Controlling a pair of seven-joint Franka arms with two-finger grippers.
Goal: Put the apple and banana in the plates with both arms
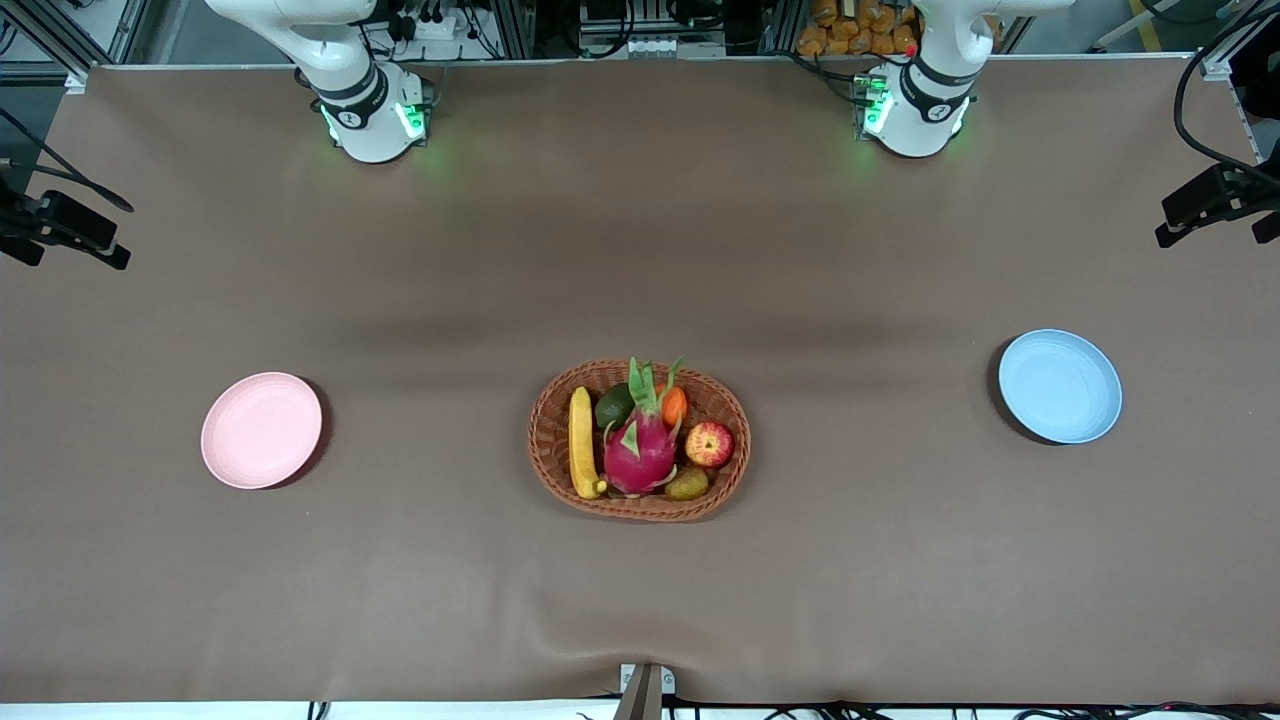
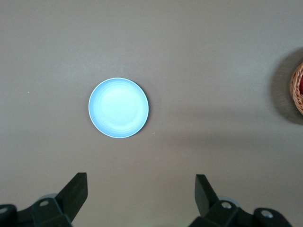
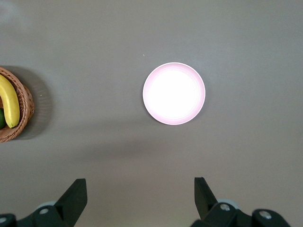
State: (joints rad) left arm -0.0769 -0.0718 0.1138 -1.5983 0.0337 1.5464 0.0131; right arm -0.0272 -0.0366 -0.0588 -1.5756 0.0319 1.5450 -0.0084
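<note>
The apple [image 1: 709, 444] and the banana [image 1: 581, 442] lie in a brown woven basket [image 1: 728, 472] at the table's middle. The pink plate [image 1: 261, 430] sits toward the right arm's end and the blue plate [image 1: 1060, 386] toward the left arm's end; both are bare. My left gripper [image 2: 141, 189] is open and empty, high over the table with the blue plate [image 2: 118, 108] below it. My right gripper [image 3: 140, 191] is open and empty, high over the table with the pink plate [image 3: 174, 93] below it; the banana [image 3: 9, 102] shows at that view's edge. Both grippers show in the front view.
The basket also holds a magenta dragon fruit [image 1: 638, 450], a small orange fruit [image 1: 674, 405], a dark green fruit [image 1: 613, 405] and a brownish one [image 1: 688, 484]. The basket's rim [image 2: 297, 89] shows in the left wrist view. Both arm bases [image 1: 372, 115] stand farthest from the front camera.
</note>
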